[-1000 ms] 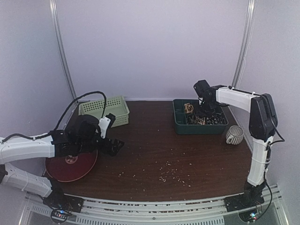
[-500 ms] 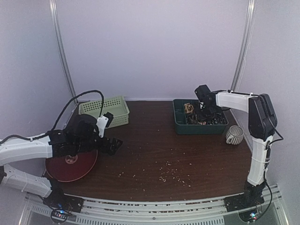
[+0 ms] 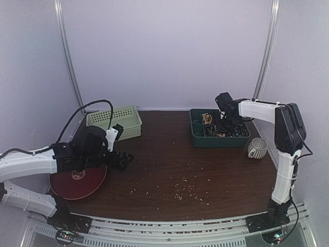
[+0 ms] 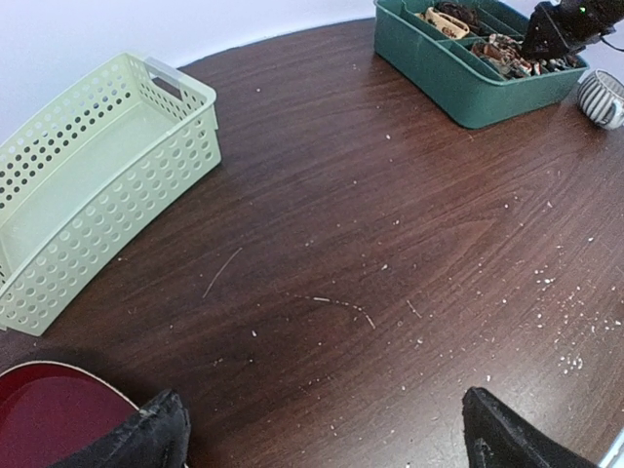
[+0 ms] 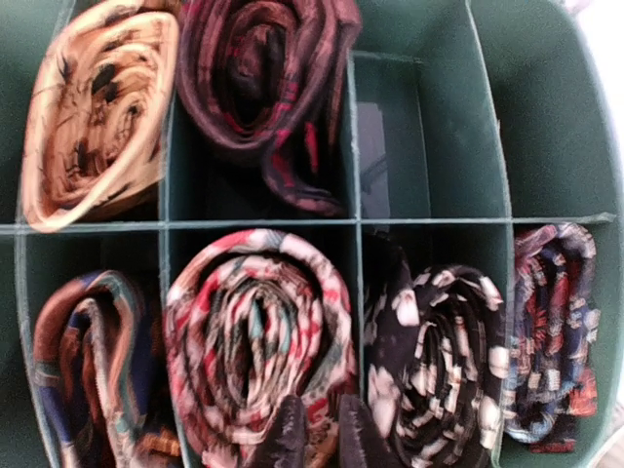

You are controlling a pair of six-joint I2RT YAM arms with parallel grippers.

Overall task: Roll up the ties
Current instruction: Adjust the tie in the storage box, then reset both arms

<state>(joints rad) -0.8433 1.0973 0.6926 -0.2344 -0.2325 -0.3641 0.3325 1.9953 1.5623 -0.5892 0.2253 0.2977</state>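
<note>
Brown table (image 3: 205, 164), crumbs (image 3: 187, 190), lilac walls (image 3: 169, 51) | left claw (image 4: 327, 439) spread wide, empty | right claw (image 5: 320, 439) nearly closed over ties (image 5: 258, 322), hold unclear

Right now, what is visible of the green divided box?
The green divided box looks like hard plastic: rectangular, with thin partitions forming two rows of compartments. It stands flat at the far right of the brown table, near a striped mug. Rolled ties fill six compartments; at least one is empty. The right arm's fingers hang just over it; contact is unclear.
</note>
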